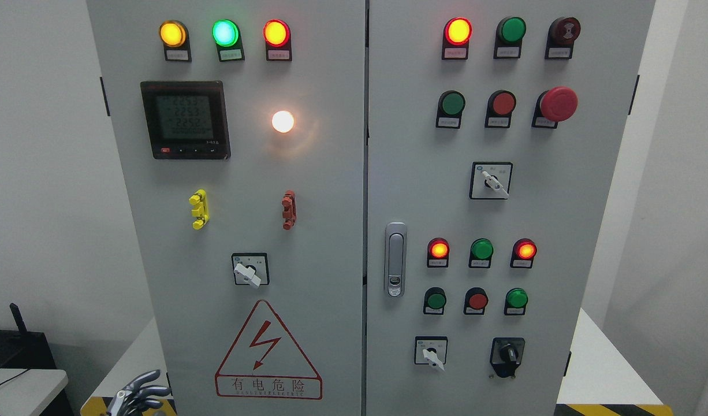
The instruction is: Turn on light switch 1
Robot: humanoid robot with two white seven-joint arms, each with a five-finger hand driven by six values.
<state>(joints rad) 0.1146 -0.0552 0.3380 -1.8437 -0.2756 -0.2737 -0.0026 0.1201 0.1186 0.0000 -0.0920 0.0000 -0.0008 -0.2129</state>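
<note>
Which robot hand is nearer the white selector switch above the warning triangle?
Left. The left robot hand sits low, below-left of the selector switch. The right robot hand is out of view.

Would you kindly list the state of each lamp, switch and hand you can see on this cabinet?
Top-left lamps: yellow, green, red, all lit.
White lamp: lit.
Meter: display on.
Left door switch: knob pointing lower right.
Top-right red lamp: lit.
Green lamp beside it: unlit.
Door handle: flush, closed.
Left hand: open, low, touching nothing.
</note>
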